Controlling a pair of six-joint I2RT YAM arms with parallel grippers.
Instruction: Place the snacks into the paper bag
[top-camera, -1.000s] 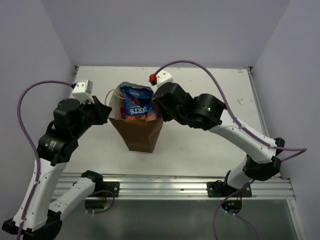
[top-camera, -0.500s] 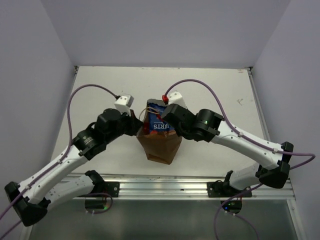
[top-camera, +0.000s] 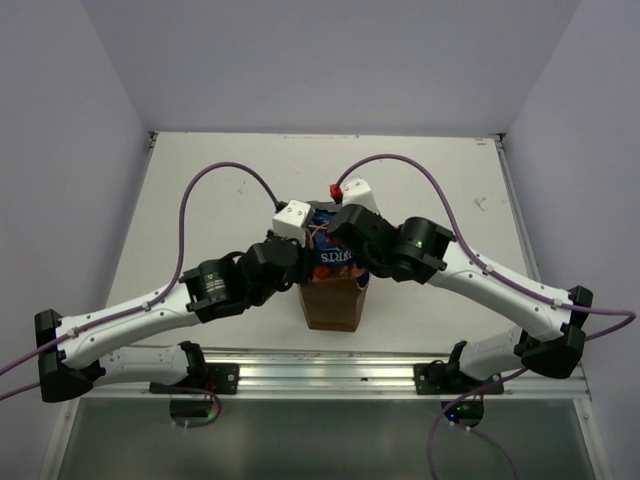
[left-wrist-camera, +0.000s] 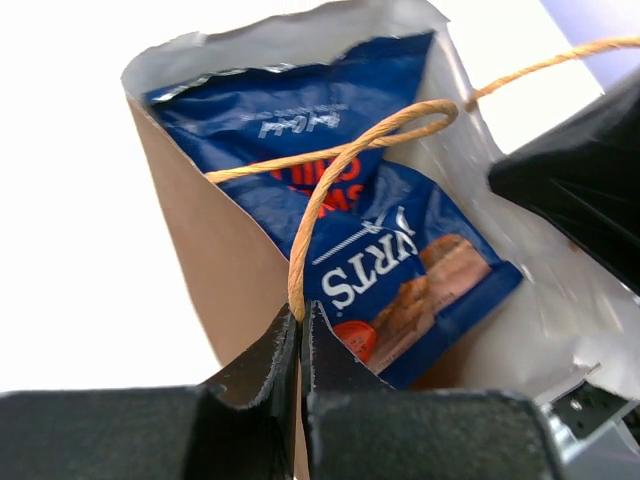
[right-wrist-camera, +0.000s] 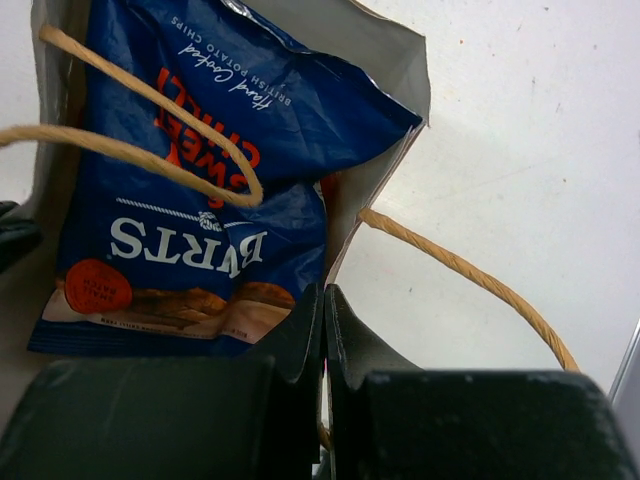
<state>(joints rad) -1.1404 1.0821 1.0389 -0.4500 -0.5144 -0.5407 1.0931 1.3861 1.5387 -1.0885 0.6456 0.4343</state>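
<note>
The brown paper bag (top-camera: 331, 305) stands upright near the table's front, between my two arms. The small blue bag (top-camera: 330, 262) of chips stands inside it, shown large in the left wrist view (left-wrist-camera: 400, 270) and the right wrist view (right-wrist-camera: 190, 200). My left gripper (top-camera: 306, 266) is shut on the bag's left rim, at the foot of a twisted handle (left-wrist-camera: 340, 170); its jaws (left-wrist-camera: 300, 318) are pressed together. My right gripper (top-camera: 354, 274) is shut on the right rim (right-wrist-camera: 323, 292), beside the other handle (right-wrist-camera: 460, 270). The other snacks are hidden.
The white table (top-camera: 450, 190) stretches behind and to both sides of the bag. A metal rail (top-camera: 330, 372) runs along the near edge just in front of it. Grey walls enclose the table on three sides.
Both grippers have kept hold of the bag's rim and moved it right and toward the near edge. The left arm has stretched out across the table with it.
</note>
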